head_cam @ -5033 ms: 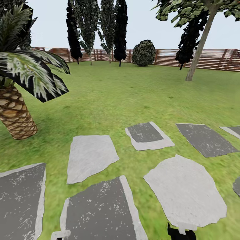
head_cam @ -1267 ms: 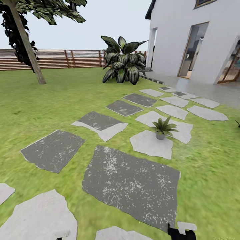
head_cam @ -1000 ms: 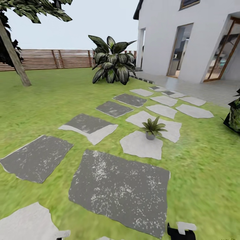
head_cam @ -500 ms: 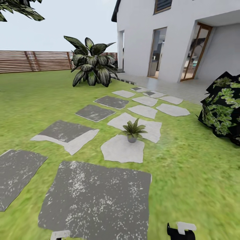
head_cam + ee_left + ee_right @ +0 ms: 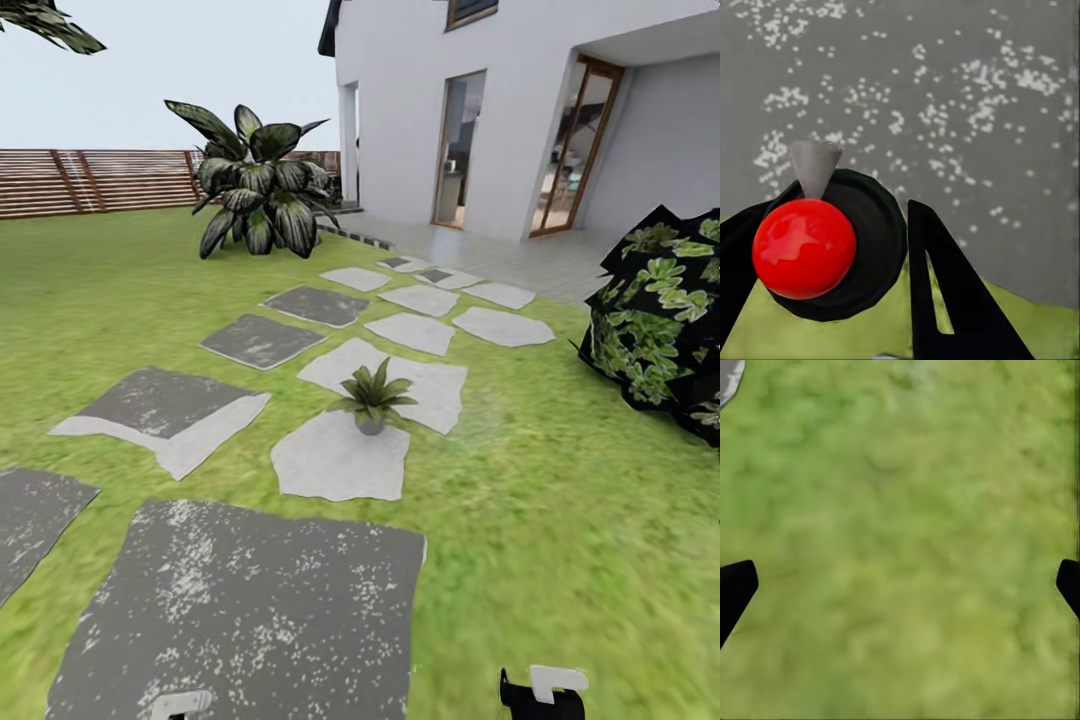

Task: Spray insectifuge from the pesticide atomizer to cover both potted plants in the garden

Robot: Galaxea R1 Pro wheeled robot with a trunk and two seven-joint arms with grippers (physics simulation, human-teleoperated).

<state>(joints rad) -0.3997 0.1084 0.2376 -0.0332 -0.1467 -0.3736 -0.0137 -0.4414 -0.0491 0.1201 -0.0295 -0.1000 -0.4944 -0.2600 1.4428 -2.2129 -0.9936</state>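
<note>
One potted plant (image 5: 372, 395), a small rosette of pointed green leaves in a low grey pot, stands on a pale stepping stone (image 5: 340, 465) ahead in the garden. In the left wrist view my left gripper (image 5: 840, 214) is shut on the pesticide atomizer (image 5: 832, 247). I see its dark round body from above, with the red spot on top and a grey nozzle (image 5: 816, 166), over a dark speckled stone. My right gripper (image 5: 900, 585) is open over bare lawn, its black fingertips (image 5: 735, 589) far apart.
A huge dark white-streaked bush (image 5: 255, 190) stands at the back by the brown slatted fence (image 5: 90, 180). A dark leafy shrub (image 5: 660, 320) sits at the right. The white house (image 5: 500, 110) with open doorways and a paved terrace lies beyond the stepping stones (image 5: 250, 600).
The head view has swung to the right, from trees and fence to the house side. The potted plant and the shrub at the right came into the picture. Both grippers keep their places at the lower edge.
</note>
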